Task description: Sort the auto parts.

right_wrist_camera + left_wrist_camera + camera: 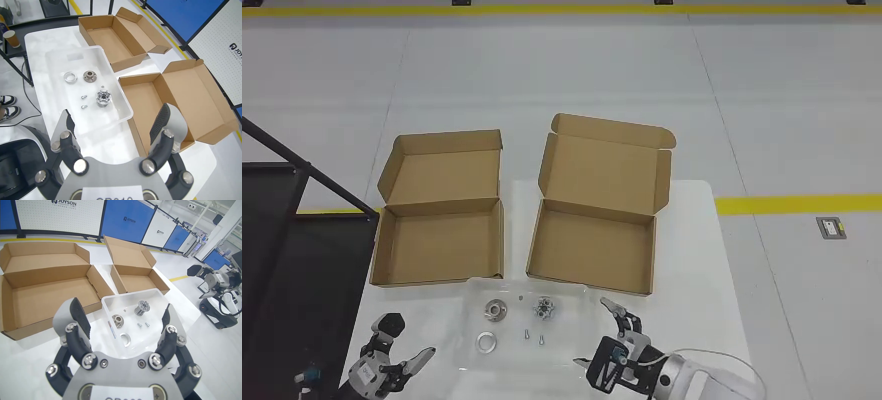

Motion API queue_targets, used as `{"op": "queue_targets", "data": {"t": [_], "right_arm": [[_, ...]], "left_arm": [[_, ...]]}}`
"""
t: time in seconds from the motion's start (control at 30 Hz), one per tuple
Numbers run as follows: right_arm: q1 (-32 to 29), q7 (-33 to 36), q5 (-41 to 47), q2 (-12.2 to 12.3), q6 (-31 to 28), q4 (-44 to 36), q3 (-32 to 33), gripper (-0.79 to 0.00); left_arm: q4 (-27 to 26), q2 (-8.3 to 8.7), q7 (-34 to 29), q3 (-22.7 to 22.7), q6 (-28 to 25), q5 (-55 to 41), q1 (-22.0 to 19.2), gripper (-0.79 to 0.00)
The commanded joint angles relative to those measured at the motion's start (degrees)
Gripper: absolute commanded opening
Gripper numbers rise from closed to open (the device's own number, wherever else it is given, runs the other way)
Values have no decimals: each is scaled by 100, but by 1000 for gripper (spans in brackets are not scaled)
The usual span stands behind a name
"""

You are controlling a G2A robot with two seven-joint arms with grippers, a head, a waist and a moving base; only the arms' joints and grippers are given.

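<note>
Left hand (122, 306), right hand (116, 109) both released, flanking clear plastic tray (108, 62) on white counter (33, 44); two open brown cardboard boxes (181, 98) beyond; tiny speck (102, 86) by slotted metal hub (102, 97) unclear.

Five metal bits are left loose in a clear tray (56, 62): a shiny ring (70, 77), a flanged hub (89, 76), an upright slotted spool (102, 98) and two tiny bolts (84, 97). Two open cardboard boxes (113, 43) are parked just behind it.

you have a plain brown left box (437, 247), a plain brown right box (592, 248), a clear tray (90, 56), silver parts (102, 98), a white table (692, 280)
</note>
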Motion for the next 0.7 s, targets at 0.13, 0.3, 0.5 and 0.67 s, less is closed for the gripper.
{"op": "queue_targets", "data": {"t": [0.13,0.3,0.5,0.67], "right_arm": [[474,540,170,-67,-246,29,-435,0],[474,540,170,-67,-246,29,-435,0],[805,728,192,-111,-433,418,-709,0],[1835,1397,603,-305,-568,1160,-1329,0]], "left_arm": [[0,0,0,0,-2,1,0,0],[0,0,0,0,-2,1,0,0],[0,0,0,0,-2,1,0,0],[0,0,0,0,-2,1,0,0]]}}
